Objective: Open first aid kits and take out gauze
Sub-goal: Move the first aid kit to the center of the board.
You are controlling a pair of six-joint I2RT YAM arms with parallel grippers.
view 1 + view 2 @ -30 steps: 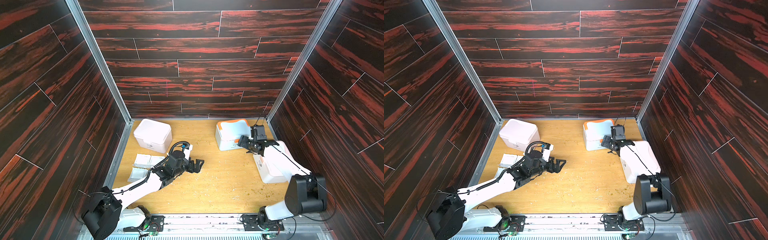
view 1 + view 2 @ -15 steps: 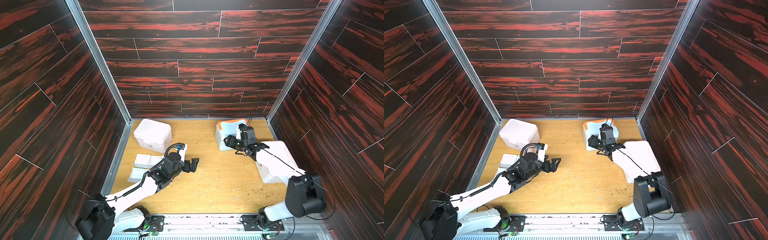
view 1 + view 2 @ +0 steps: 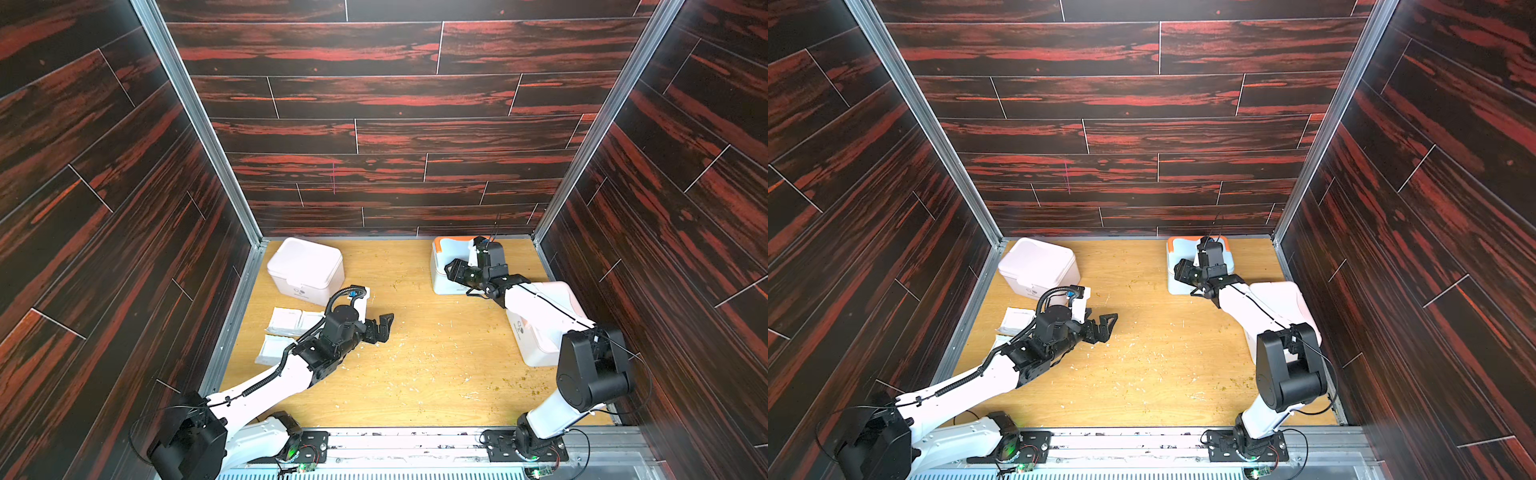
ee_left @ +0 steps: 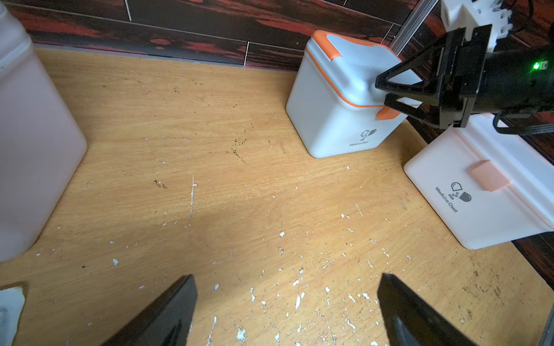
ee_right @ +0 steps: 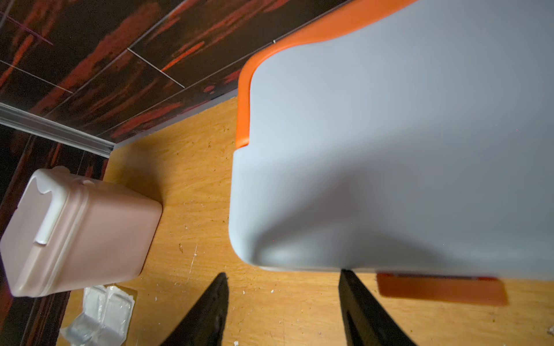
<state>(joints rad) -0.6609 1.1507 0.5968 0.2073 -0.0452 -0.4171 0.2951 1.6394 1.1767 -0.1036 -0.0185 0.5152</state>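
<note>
Left claw [image 3: 385, 328] jaws wide apart, empty, well above counter [image 3: 436, 365]. Right claw [image 4: 381, 93] jaws apart at front lid edge of orange-trimmed kit [image 4: 335, 119], beside its latch [image 4: 386, 113]; lid down. Gauze packets [image 3: 286, 322] lie on counter just beside pinkish kit [image 3: 305, 266].

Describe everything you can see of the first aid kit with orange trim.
The orange-trimmed kit is a rounded, pale blue-white box of smooth-looking plastic, with an orange-rimmed lid, an orange latch and a small logo in front. The lid is shut. The kit stands upright on the wooden table near the back wall. The open right gripper is at the lid's front edge, beside the latch.
</note>
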